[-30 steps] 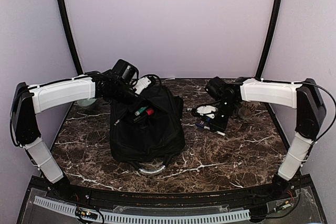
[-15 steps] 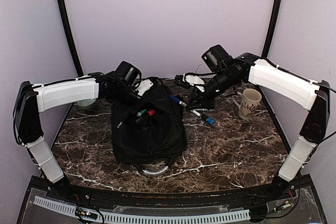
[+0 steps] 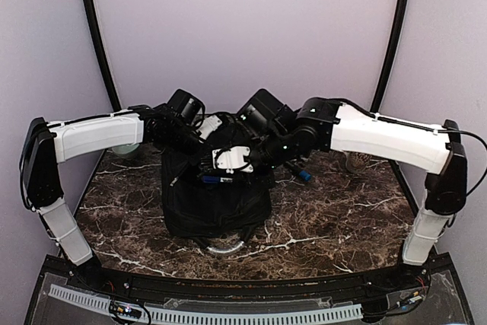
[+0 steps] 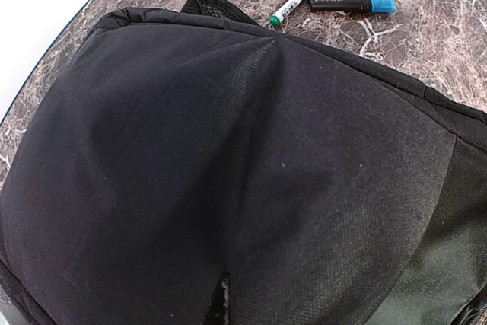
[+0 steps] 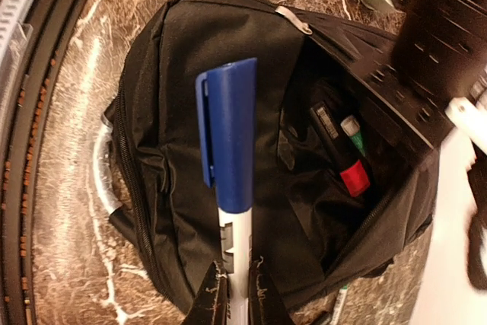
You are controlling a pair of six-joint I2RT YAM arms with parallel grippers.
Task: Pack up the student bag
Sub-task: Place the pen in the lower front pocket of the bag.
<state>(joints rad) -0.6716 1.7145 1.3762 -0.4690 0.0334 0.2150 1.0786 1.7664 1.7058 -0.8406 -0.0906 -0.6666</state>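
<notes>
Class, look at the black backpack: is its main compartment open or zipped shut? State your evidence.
Open. In the right wrist view the backpack gapes wide, with a red-capped marker and a green-capped marker visible inside.

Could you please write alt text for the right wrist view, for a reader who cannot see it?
The right gripper clamps a blue-capped marker over the open student bag. Inside the bag lie a red-capped marker and a green-capped marker; the bag rests on a dark marble table.
</notes>
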